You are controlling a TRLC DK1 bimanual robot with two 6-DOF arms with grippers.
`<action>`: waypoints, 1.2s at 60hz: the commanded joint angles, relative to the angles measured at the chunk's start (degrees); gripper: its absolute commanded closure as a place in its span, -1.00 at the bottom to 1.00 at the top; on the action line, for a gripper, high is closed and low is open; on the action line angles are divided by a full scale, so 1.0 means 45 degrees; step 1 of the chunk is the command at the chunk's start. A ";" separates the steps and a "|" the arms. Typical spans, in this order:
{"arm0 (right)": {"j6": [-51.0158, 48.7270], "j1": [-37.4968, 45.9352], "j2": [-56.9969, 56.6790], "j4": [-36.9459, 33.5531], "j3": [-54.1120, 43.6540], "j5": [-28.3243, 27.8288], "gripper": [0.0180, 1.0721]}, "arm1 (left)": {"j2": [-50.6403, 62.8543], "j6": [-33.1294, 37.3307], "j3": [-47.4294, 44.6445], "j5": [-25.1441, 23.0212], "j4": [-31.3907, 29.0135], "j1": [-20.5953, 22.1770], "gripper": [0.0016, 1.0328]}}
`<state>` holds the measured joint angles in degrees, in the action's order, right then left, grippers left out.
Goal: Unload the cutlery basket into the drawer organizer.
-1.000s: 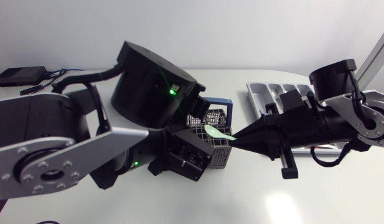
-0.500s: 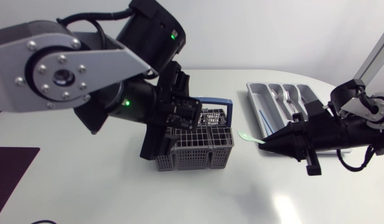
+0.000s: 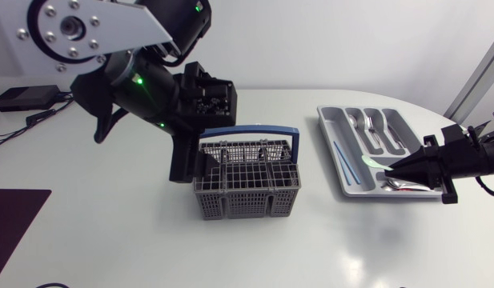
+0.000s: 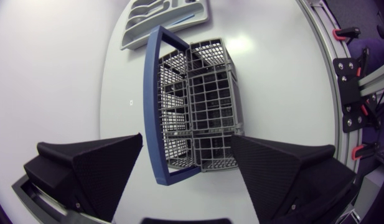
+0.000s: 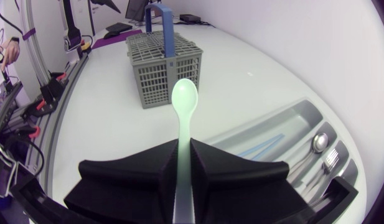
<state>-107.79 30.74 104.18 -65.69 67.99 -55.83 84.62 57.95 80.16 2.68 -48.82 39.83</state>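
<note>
Table point(image 3: 110, 240), white, checked from near edge outward.

1. Cutlery basket point(image 3: 247, 192): grey wire-grid, upright, approx. centre of table. Blue handle point(image 3: 248, 130) up, arched over basket's far side. In left wrist view, basket point(image 4: 204, 106) and handle point(image 4: 151, 106) lie below and ahead of that arm's fingers.

2. Right gripper point(image 3: 388, 168): comes in from 3 o'clock, well apart from basket, tips aimed toward 9 o'clock. Pincer closed narrow on pale green spoon point(image 3: 373, 162). Right wrist view confirms: both fingers of gripper point(image 5: 185, 146) press the handle from two sides, and spoon point(image 5: 184, 102) sticks straight out ahead, bowl foremost and pointing toward basket point(image 5: 163, 68). From overhead, bowl sits over organizer's near end. Height above it: cannot tell.

3. Drawer organizer point(image 3: 335, 128): grey tray at 3 o'clock of basket, long compartments running near-to-far, one cross compartment at near end.
- metal spoon point(image 3: 403, 186) in cross compartment, partly under right gripper
- metal forks point(image 3: 373, 124) in the long compartments
- thin blue piece point(image 3: 345, 158) in the compartment nearest basket; type not clear
- right wrist view shows organizer point(image 5: 285, 118) beside gripper.

4. Left gripper point(image 3: 190, 164): at basket's 10 o'clock, just beside its far-left corner; arm rises toward 11 o'clock. Pincer wide, per left wrist view point(image 4: 187, 146): fingers far apart, nothing between the pads, no contact w/ basket seen.

5. Small black box point(image 3: 26, 98) w/ cables, far-left corner of table.
</note>
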 commanded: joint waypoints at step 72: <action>-0.3391 0.1821 0.4368 0.3563 0.2529 0.2661 0.84 | -0.0093 -0.2195 0.0077 -0.1357 -0.0480 -0.1840 -0.90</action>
<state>-121.36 39.79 123.68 -50.35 81.54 -44.29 84.25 49.43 79.81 -2.76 -51.07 30.96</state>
